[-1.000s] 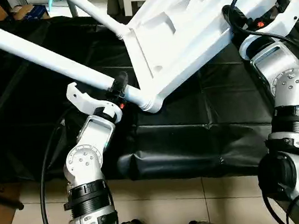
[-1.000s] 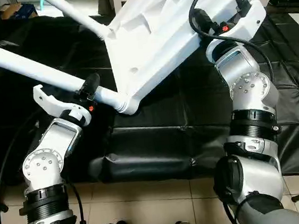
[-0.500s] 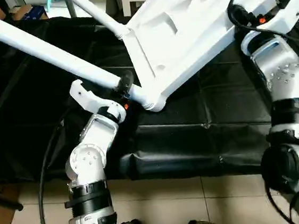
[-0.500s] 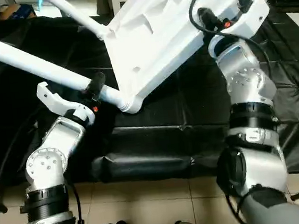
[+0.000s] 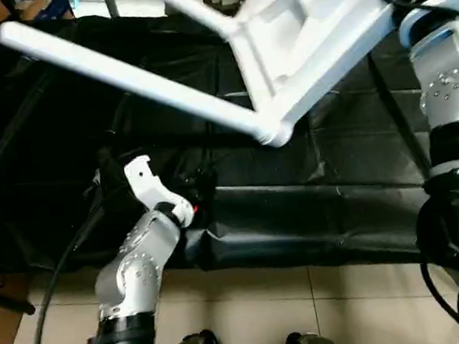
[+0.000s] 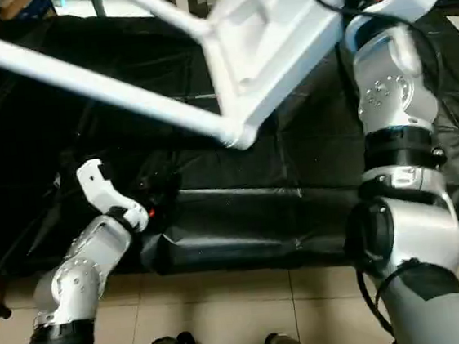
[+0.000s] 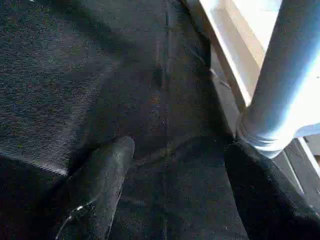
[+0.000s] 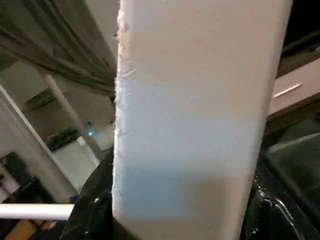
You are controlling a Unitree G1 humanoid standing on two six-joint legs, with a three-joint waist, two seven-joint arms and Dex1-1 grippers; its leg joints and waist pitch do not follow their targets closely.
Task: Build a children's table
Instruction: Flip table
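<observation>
**Left gripper lets go of the leg; table tilts up off the mat**

Since a second ago, the left gripper point(image 5: 188, 184) has come off the leg point(image 5: 129, 77) it was clasping and now sits below it, over the black mat point(image 5: 312, 180). The table top point(image 5: 312, 23) has swung upward and to the right, carrying the leg with it.

Left eye view: the top hangs tilted in the upper right, ribbed underside showing. One long white leg runs from its lowest corner socket point(image 5: 273, 133) up to the left, clear of the mat. A second leg point(image 5: 188, 8) runs from the top's far corner toward the upper edge. The right arm point(image 5: 452, 99) reaches up to the top's right edge.

Right eye view: the same scene. The left arm point(image 6: 80, 274) rises from the lower left, its gripper well apart from the leg overhead.

Left wrist view: the two black fingers point(image 7: 100, 185) stand apart with nothing between them, only mat beyond. The leg's end sits in the socket close to one finger.

Right wrist view: the white edge of the top point(image 8: 200, 110) stands between the right gripper's point(image 8: 180, 220) black fingers point(image 8: 92, 205), which are clamped on it.
</observation>
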